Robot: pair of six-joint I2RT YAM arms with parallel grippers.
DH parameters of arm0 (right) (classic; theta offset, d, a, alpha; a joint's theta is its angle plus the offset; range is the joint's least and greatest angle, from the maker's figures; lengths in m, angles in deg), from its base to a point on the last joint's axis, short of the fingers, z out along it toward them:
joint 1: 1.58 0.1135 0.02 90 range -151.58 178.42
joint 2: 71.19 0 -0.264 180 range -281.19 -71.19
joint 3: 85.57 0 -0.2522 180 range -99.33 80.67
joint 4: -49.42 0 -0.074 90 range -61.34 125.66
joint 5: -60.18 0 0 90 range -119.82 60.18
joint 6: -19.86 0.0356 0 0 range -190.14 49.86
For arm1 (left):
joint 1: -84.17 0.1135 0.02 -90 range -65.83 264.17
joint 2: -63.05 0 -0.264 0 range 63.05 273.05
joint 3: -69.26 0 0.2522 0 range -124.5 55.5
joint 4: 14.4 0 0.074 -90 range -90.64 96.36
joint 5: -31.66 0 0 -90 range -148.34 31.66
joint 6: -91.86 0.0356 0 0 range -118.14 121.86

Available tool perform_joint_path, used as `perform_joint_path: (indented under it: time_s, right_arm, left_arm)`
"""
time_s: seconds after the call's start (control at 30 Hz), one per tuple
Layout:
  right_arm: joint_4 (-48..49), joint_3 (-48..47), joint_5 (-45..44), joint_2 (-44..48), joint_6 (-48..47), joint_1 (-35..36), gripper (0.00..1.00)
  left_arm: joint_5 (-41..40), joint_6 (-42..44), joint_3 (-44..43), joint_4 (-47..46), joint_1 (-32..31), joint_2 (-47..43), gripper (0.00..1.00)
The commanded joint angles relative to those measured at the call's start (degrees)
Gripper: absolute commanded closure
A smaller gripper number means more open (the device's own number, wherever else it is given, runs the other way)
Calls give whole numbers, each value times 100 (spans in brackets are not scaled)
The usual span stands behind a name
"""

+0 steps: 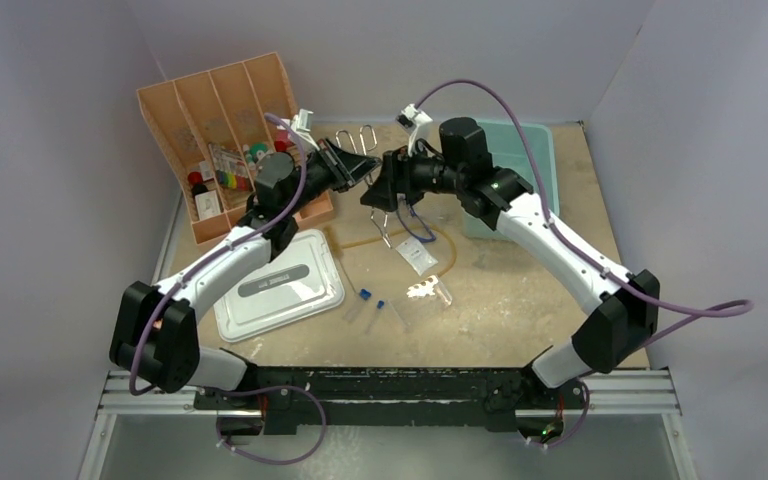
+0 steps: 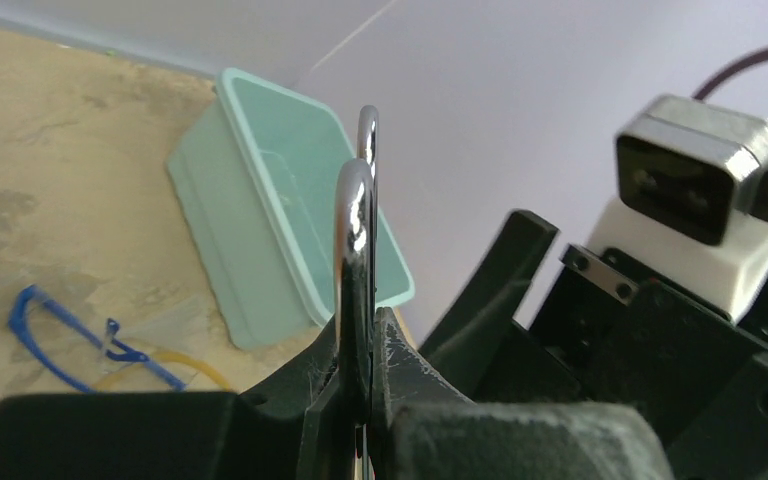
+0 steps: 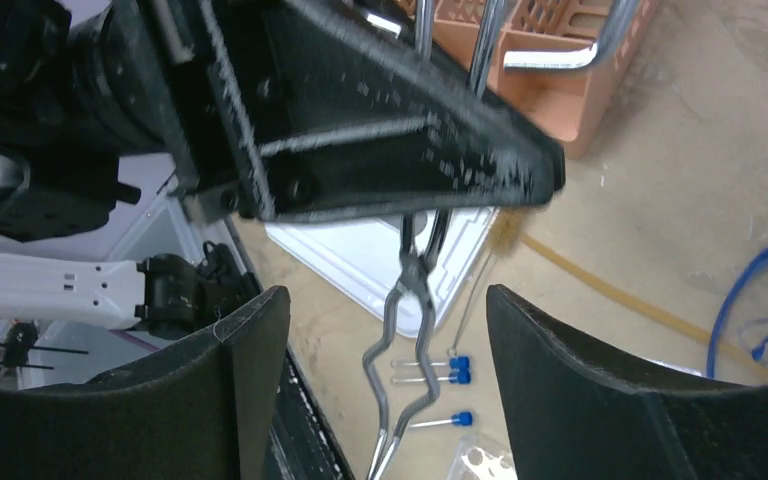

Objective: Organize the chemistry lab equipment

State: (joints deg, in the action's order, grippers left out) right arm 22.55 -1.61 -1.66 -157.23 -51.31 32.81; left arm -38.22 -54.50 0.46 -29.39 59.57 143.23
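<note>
Forceps [image 2: 355,240] are clamped in the left gripper [image 1: 355,170], whose fingers press on the shanks below the two handle loops. They are lifted clear of the table over its middle rear, beside the organizer [image 1: 225,130]. The loops stick out toward the back wall; the hinge and the bent tips hang down past the gripper.

The right gripper [image 3: 388,305] faces the left one, very near it, with its jaws spread wide and nothing in them. In its wrist view the hanging tips show in the gap between its fingers [image 3: 230,400], touching neither. The overhead view does not show whether the tips are truly between the fingers or lower.

On the table below lie the lid [image 1: 280,285], the blue-capped tubes [image 3: 457,366] and the tan tube [image 3: 600,285].
</note>
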Motion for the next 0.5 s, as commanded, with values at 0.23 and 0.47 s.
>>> perform_joint_path:
  time_s: [0.23, 0.47]
  right_arm:
    - [530, -225, 224, -334, 770, 12, 68]
    - [836, 62, 21, -104, 894, -20, 100]
  left_arm:
    - [383, -187, -359, -597, -159, -205, 100]
    - [156, -61, -426, -236, -159, -259, 72]
